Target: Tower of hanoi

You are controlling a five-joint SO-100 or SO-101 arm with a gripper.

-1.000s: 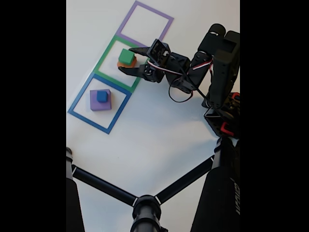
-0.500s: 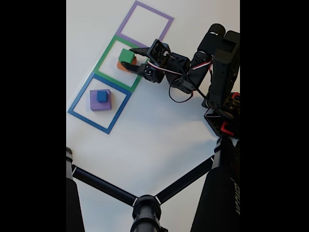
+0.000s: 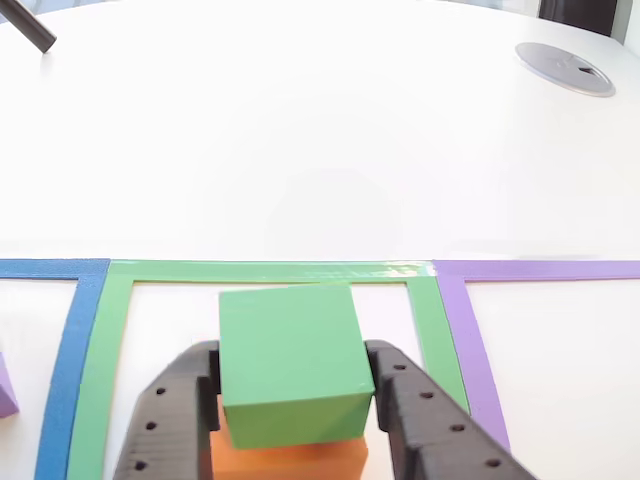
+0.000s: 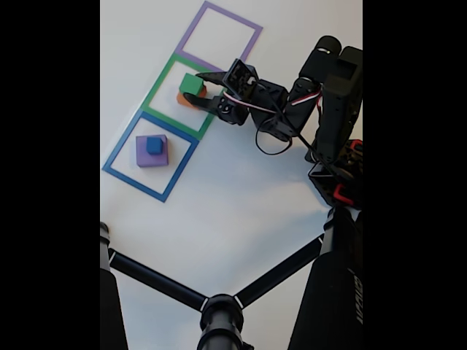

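The jaws are standing narrow, one black finger (image 3: 170, 420) on each side of the green block (image 3: 290, 365), pressing against or sitting just beside its faces; in the other view no gap is showing between finger and block. The gripper (image 4: 195, 89) is reaching in from the right of the fixed view, its arm (image 4: 270, 106) stretching back toward the base at the right edge.

The green block (image 4: 191, 84) is sitting on top of the orange block (image 3: 290, 460), whose wider edge is peeking out beneath it (image 4: 182, 99). Both are lying inside the green square outline (image 4: 157, 87), the middle one of three taped outlines on the white table (image 4: 241, 197).

The purple block (image 4: 149, 155) is resting inside the blue square outline (image 4: 117, 153), with the blue cube (image 4: 154, 145) sitting on top of it. The purple square outline (image 4: 190, 33) is lying at the far end of the row. Black tripod legs (image 4: 157, 281) are crossing the lower part of the fixed view.
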